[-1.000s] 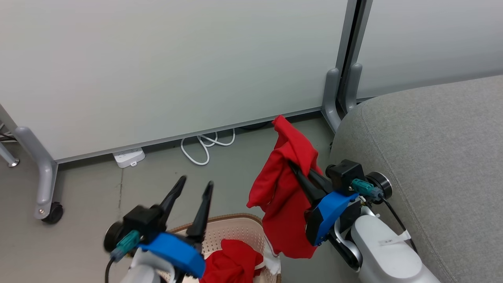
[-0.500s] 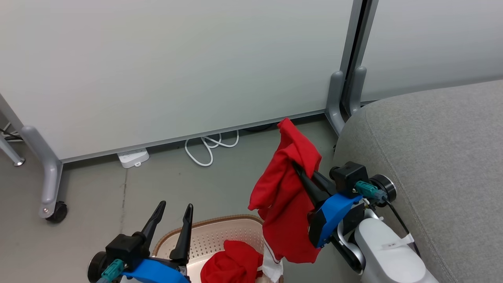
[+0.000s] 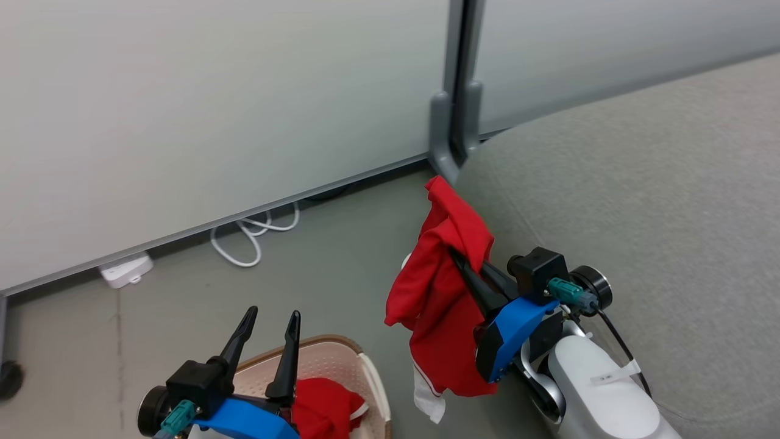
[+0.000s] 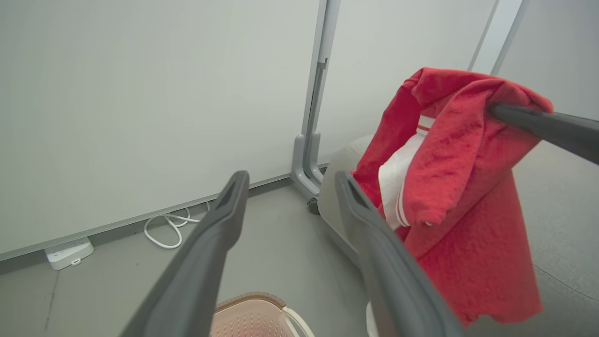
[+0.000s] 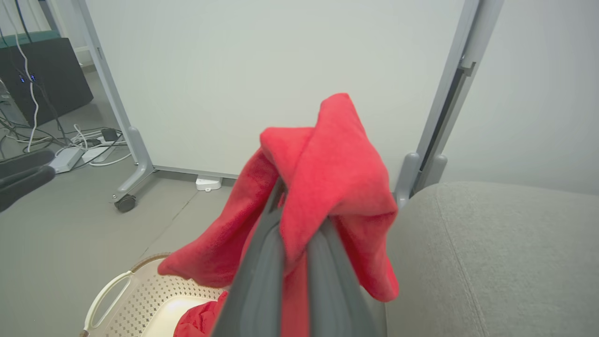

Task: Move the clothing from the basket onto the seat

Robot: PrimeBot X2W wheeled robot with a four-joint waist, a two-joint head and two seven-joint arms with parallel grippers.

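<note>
Right gripper (image 3: pixel 458 261) clamps a soft red white-trimmed garment (image 3: pixel 436 305) beside the grey upholstered seat (image 3: pixel 640 201); left gripper (image 3: pixel 273 314) gapes wide, empty, above the cream perforated basket (image 3: pixel 332 342).

The first red garment (image 3: pixel 439 305) hangs crumpled in the air, pinched between the closed fingers of the right gripper (image 3: pixel 466 262). Its top fold drapes over the fingertips and a white, stripe-trimmed cuff dangles at its lower end, just beside the rounded edge of the large grey seat (image 3: pixel 640 201). The second red garment (image 3: pixel 320 408) lies bunched inside the cream perforated basket (image 3: pixel 323 366), which stands upright with its brown rim uppermost.
</note>
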